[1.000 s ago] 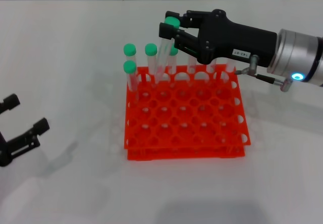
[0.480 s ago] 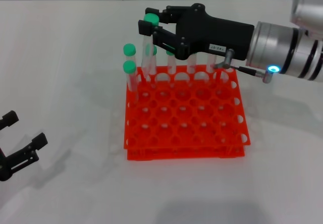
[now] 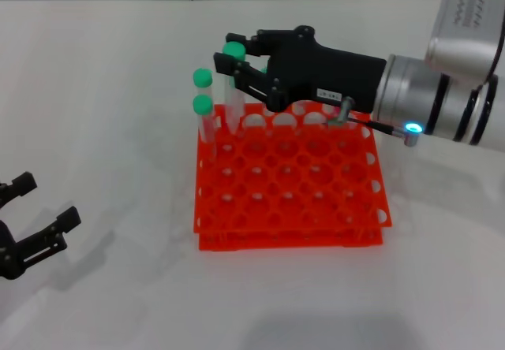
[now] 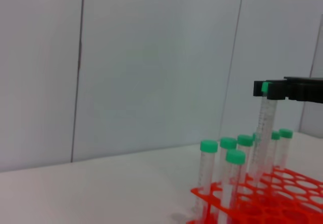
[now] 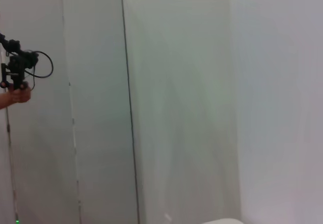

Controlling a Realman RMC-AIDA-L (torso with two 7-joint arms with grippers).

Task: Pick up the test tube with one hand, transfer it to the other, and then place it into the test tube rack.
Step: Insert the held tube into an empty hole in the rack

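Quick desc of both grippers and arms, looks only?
The right gripper is black with two fingers and a chunky black body carrying a small white printed label. It sits on a silver cylindrical arm with dark bands, a lit blue light and a thin cable with a metal fitting at the wrist. The left gripper is also black and two-fingered, with no label visible; its arm is out of view.

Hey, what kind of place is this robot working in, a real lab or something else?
Probably a robot test bench staged as a lab. An orange-red test tube rack with green-capped tubes stands on a plain white table, blank pale wall panels behind. The right gripper holds a test tube there; the left gripper waits aside.
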